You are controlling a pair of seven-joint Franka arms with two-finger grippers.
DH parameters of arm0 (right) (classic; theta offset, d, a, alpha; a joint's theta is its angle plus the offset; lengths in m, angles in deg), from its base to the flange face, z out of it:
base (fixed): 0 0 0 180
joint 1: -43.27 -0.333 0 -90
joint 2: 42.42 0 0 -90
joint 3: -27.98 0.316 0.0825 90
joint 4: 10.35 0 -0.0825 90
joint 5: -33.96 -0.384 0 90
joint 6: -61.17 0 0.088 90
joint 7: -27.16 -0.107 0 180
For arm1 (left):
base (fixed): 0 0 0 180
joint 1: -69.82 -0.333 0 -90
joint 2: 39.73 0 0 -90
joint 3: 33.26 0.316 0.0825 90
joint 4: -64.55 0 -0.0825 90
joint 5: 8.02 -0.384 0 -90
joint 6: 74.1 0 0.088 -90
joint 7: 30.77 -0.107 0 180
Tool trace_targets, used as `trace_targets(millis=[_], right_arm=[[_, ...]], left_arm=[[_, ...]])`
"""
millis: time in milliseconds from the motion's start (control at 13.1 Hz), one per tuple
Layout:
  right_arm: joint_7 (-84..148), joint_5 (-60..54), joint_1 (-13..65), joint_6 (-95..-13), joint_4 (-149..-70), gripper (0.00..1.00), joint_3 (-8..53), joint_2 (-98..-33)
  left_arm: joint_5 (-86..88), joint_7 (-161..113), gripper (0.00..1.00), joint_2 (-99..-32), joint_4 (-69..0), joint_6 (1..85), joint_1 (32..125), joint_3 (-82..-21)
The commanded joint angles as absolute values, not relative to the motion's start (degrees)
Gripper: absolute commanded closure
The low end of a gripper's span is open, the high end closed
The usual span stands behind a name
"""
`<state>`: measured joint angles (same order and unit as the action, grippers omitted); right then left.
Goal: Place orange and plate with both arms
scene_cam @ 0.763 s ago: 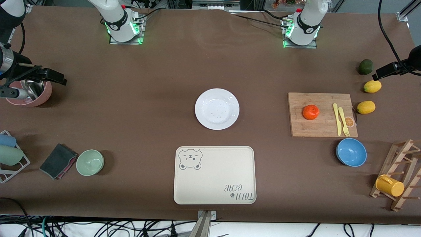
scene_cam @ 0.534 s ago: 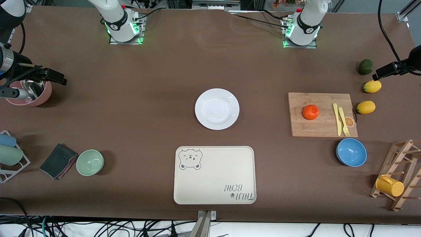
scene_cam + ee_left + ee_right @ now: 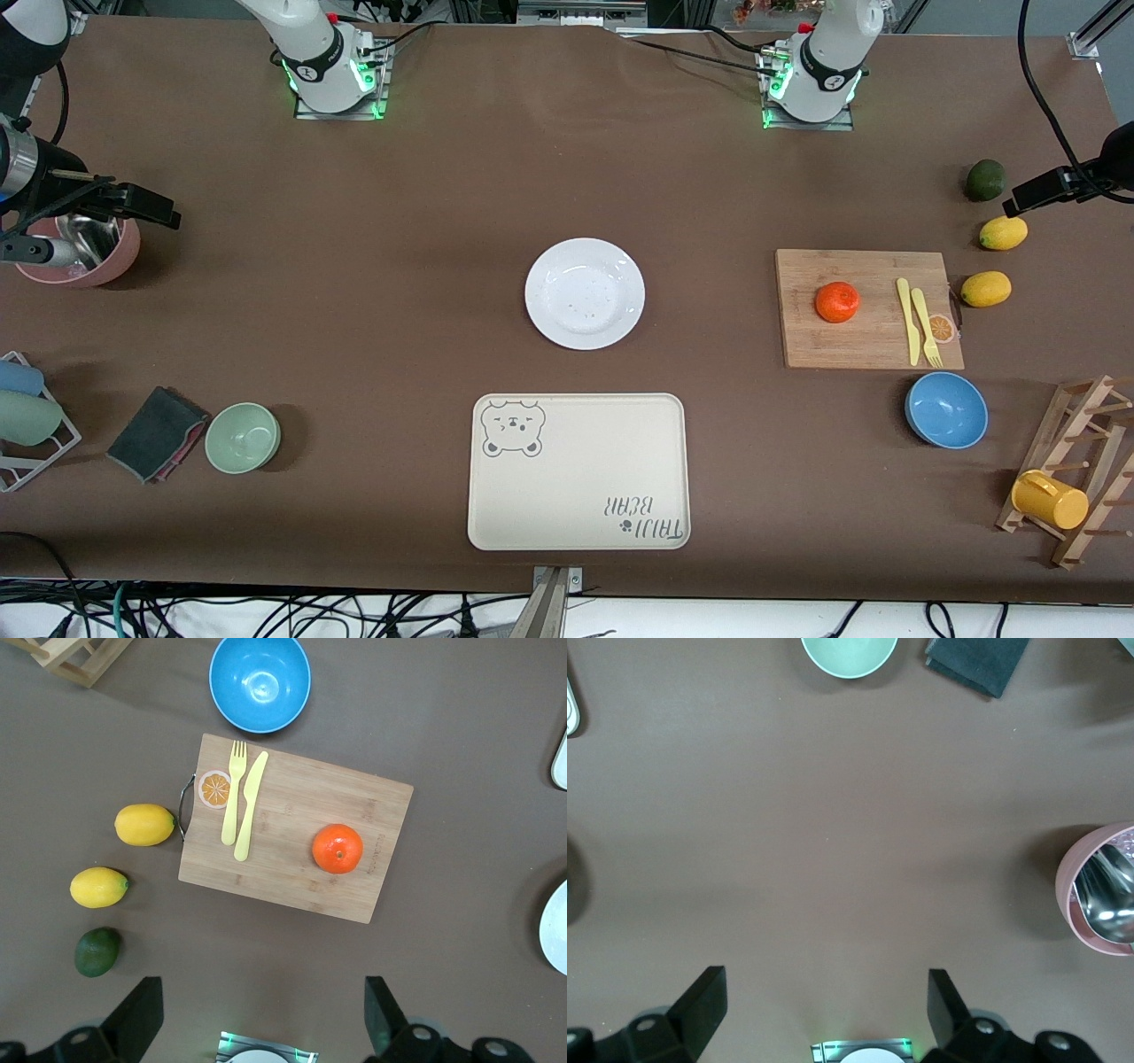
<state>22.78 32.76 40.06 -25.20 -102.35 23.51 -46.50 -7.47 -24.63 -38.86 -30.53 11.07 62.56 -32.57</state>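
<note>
Beside orange: fork, knife

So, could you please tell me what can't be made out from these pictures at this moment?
- Plate: whole in the front view; in the left wrist view the picture's edge cuts off most of it.
- Pink cup: part hidden by a black camera arm in the front view, so its metal contents are unclear; cut by the edge in the right wrist view.
- Left gripper and right gripper: open, only finger ends show, nothing held.
- Orange: fully visible on the cutting board.
</note>
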Motion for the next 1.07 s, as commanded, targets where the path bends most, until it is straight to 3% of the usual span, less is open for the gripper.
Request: trace_targets(millis=[0,992], right_arm=[[23.1,33.1,40.0,-24.0,-100.9,0.0,23.7,-47.0],[22.8,33.1,40.0,-23.3,-101.0,0.0,23.7,-47.1]], left_arm=[[-6.4,-25.3,0.0,-38.2,-31.3,11.7,62.4,-32.4],[-6.4,-25.3,0.0,-38.2,-31.3,11.7,62.3,-32.4]])
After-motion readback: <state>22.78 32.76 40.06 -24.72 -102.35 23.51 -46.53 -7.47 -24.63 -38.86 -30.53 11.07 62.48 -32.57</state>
